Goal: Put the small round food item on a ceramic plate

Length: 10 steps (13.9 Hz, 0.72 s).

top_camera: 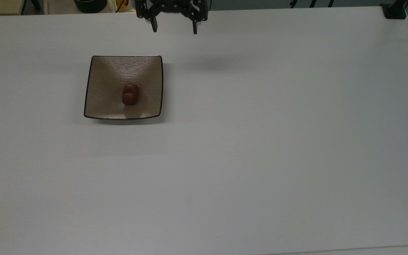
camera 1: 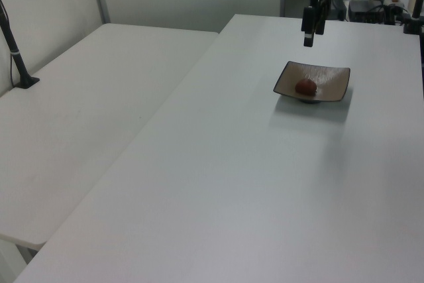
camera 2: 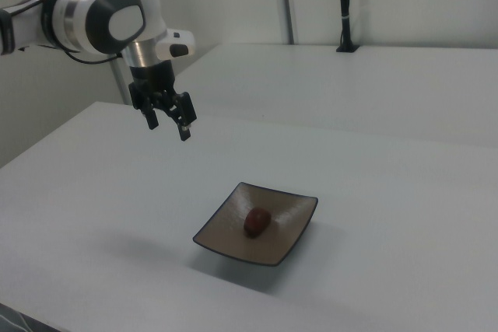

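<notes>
plate: I'm seeing the ceramic plate sitting flat on the white table, top view's left half, toward 10 o'clock of the frame; nothing else on it but the food.
food: the small round food item is lying on the plate, just toward 5 o'clock of its middle in the top view, touching the plate surface, well inside the rim.
gripper: the gripper is hanging in the air at 1 o'clock from the plate in the top view, well apart from it, fingers spread wide and pinching nothing.
right view check: gripper is hovering high at 10 o'clock from the plate, food resting inside it.
done: I'm judging the placing as finished, item on plate, released.
left: nothing of the task itself as far as I can tell; maybe just parking the arm.
</notes>
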Motion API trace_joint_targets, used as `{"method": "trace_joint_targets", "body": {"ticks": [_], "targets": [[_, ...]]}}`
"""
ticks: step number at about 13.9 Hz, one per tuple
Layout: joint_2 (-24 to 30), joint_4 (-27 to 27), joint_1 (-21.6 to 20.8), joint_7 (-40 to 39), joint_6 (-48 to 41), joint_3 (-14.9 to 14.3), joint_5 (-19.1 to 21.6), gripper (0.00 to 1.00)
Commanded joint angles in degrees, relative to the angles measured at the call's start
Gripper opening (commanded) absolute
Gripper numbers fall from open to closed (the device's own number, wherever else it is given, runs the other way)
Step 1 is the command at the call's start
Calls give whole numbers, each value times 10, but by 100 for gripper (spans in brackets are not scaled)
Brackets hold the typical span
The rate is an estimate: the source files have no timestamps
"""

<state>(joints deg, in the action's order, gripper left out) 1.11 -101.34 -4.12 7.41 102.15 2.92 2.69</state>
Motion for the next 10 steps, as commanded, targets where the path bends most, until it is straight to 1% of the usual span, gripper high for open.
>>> {"method": "trace_joint_targets", "body": {"ticks": [1,5,7,10], "targets": [[20,-19,-3,-7,-3,-5,3,100],[20,-19,-3,-9,-4,-5,-1,100],[23,-20,-4,-9,-6,-5,-27,100],[24,-22,-7,-9,-6,-5,-36,100]]}}
